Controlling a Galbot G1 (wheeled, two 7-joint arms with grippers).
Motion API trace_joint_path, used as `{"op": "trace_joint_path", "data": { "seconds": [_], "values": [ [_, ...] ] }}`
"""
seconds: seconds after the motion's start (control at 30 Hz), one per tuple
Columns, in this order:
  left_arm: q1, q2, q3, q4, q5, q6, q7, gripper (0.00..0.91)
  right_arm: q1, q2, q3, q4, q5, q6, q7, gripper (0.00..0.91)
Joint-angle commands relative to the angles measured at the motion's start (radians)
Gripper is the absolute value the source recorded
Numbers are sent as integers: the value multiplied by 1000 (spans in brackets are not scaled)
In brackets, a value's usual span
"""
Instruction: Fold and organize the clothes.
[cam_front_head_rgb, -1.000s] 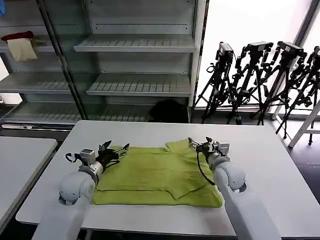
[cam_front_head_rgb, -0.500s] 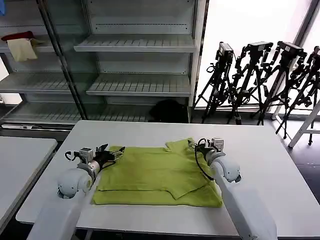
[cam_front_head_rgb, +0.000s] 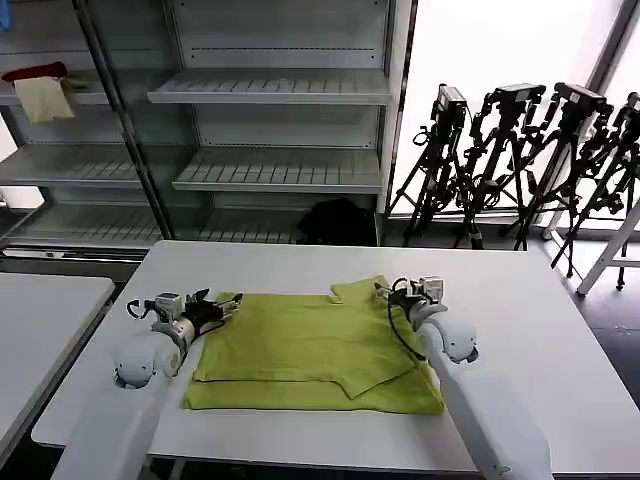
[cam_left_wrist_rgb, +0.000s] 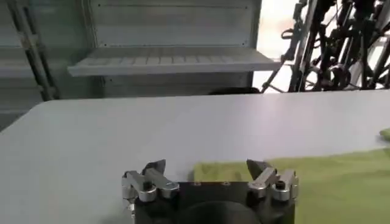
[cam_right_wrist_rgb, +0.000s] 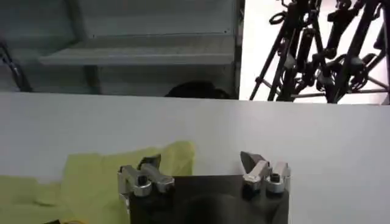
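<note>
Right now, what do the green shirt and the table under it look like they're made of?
The T-shirt looks like soft matte knit fabric, probably cotton or a blend: it lies limp, with rounded folds and no sheen. The table looks like a smooth white laminate or coated board with a faint satin sheen; what lies beneath the surface cannot be told.

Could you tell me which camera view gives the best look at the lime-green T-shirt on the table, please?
The head view: the whole lime-green soft-fabric T-shirt lies folded on the white table between both grippers. The left wrist view shows just one edge; the right wrist view shows a crumpled corner.
</note>
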Motion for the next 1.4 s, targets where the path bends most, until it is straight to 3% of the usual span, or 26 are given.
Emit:
{"op": "trace_joint_path", "data": {
  "seconds": [0.03, 0.07, 0.1, 0.13, 0.17, 0.2, 0.23, 0.9, 1.2, 1.4],
  "values": [
    [-3, 4, -1, 39, 14, -1, 12, 846, 4, 2, -13, -16, -24, 0, -5, 433],
    [0, 2, -1, 37, 15, -1, 14, 736, 2, 2, -14, -18, -32, 0, -8, 242],
    [0, 1, -1, 38, 17, -1, 14, 655, 1, 2, -17, -19, -35, 0, -9, 141],
    [1, 0, -1, 37, 19, -1, 14, 464, -3, 2, -19, -20, -39, 0, -11, 0],
    [3, -2, -2, 36, 21, -1, 16, 232, -5, 2, -19, -22, -40, 0, -10, 0],
    [4, -2, -1, 36, 23, -1, 17, 60, -7, 2, -19, -23, -42, 0, -10, 0],
    [4, -2, -1, 34, 26, -1, 20, 10, -9, 2, -20, -24, -44, 0, -9, 0],
    [17, -9, 11, -24, 38, -1, 47, 0, -33, 0, 3, 28, -13, 3, -16, 0],
    [21, -22, -18, -111, -67, -5, 8, 0, -56, 28, 71, 169, 91, 12, 28, 0],
    [72, -19, -52, -212, -134, -5, -8, 0, -125, -6, 74, 327, 183, 10, 89, 0]
  ]
}}
